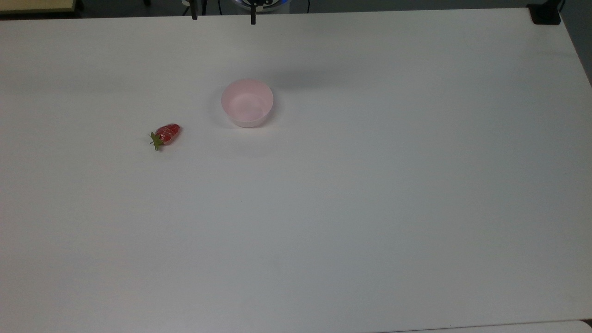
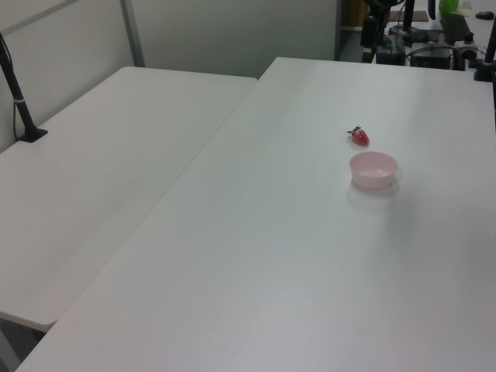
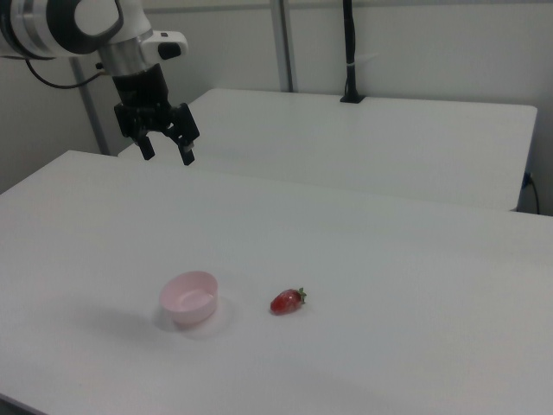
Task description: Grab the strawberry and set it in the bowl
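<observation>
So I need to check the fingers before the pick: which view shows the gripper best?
The right view: the whole gripper hangs open, high above the table, with wrist and arm attached. The top view catches two dark fingertips at its upper edge.

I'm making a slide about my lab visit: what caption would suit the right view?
Open tool raised above a white table, strawberry lying beside an empty pink bowl.

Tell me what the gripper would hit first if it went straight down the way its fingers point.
Probably bare table: the open gripper hangs beyond the bowl, away from the strawberry. Depth is uncertain.
</observation>
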Controlling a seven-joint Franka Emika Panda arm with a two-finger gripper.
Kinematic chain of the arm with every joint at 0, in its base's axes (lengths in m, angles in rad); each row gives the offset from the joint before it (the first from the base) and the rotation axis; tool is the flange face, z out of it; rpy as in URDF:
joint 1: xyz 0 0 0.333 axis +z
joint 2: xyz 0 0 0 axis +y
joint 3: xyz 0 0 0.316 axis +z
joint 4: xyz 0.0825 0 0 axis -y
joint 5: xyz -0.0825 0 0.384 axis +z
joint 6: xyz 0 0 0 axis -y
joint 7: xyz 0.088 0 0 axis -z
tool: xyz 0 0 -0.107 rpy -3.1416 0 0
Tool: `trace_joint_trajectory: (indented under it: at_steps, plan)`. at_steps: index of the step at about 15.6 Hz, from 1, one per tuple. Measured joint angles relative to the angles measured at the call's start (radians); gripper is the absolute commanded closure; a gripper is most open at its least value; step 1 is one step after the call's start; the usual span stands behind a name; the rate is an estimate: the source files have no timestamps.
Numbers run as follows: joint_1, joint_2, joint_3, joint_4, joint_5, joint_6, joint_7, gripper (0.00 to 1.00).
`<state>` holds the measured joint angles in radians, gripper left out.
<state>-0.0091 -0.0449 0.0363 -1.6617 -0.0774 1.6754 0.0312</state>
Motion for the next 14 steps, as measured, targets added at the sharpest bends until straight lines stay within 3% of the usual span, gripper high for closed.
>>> trace_joint_trajectory:
  at_steps: [14]
  plan:
    - [0.0,-0.002,-0.016,0.0,0.0,0.0,0.0,0.0]
